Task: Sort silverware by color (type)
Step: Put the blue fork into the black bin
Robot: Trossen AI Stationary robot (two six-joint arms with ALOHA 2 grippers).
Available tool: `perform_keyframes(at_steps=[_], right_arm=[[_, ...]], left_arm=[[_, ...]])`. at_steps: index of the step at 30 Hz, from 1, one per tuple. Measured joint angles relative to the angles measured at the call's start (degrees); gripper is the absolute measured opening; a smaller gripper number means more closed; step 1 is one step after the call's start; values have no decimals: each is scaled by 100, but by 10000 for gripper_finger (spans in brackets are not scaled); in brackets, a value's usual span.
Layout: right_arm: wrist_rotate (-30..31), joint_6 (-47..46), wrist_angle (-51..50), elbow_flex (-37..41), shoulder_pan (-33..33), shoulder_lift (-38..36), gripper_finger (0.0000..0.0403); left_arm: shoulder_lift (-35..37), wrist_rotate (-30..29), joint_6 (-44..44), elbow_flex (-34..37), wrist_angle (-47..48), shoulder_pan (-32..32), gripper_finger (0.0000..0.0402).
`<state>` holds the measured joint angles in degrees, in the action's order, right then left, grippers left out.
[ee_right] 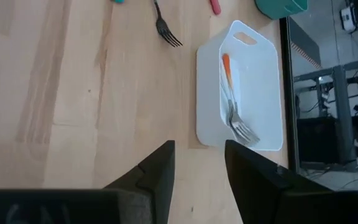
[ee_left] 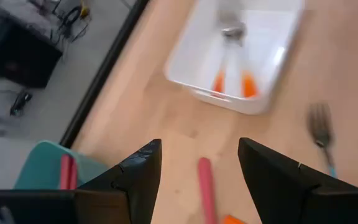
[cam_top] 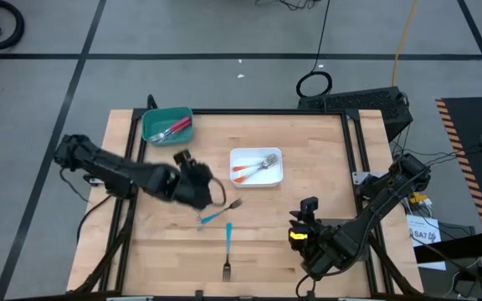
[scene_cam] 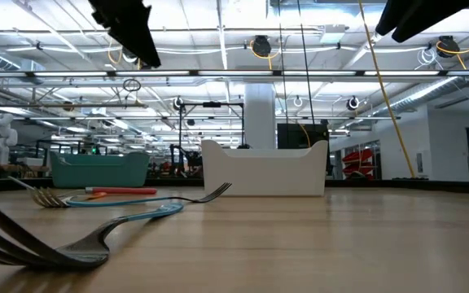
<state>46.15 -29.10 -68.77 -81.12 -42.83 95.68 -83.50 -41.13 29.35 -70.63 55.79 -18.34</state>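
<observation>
My left gripper (cam_top: 197,186) is open and hovers above the table between the teal tray (cam_top: 167,125) and the white tray (cam_top: 256,165). In its wrist view a red-handled fork (ee_left: 207,190) lies on the wood between the open fingers, with an orange bit (ee_left: 232,219) beside it. A blue-handled fork (cam_top: 220,213) lies just near of the gripper, and a second one (cam_top: 228,249) lies closer to the near edge. The teal tray holds red forks (cam_top: 174,128). The white tray holds orange forks (cam_top: 253,170). My right gripper (cam_top: 305,230) is open and empty at the near right.
In the low view a fork head (scene_cam: 47,244) lies right before the camera, and the left arm (scene_cam: 124,28) and right arm (scene_cam: 430,16) hang above. A black frame rail (cam_top: 354,159) runs along the table's right side. Bare wood lies between the white tray and my right gripper.
</observation>
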Motion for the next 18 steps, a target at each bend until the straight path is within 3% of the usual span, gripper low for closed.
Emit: perform_keyframes(at_steps=[6, 12, 18], right_arm=[[-382, -193, 97, 2, -2, 0, 134], [-519, -177, 240, 2, -79, 7, 134], [-597, -192, 345, 2, -275, 11, 134]], left_arm=[[-523, -162, 243, 1, -247, -705, 220], [-1002, -139, 141, 0, -471, -774, 220], [-1330, 336, 121, 0, -805, -757, 220]])
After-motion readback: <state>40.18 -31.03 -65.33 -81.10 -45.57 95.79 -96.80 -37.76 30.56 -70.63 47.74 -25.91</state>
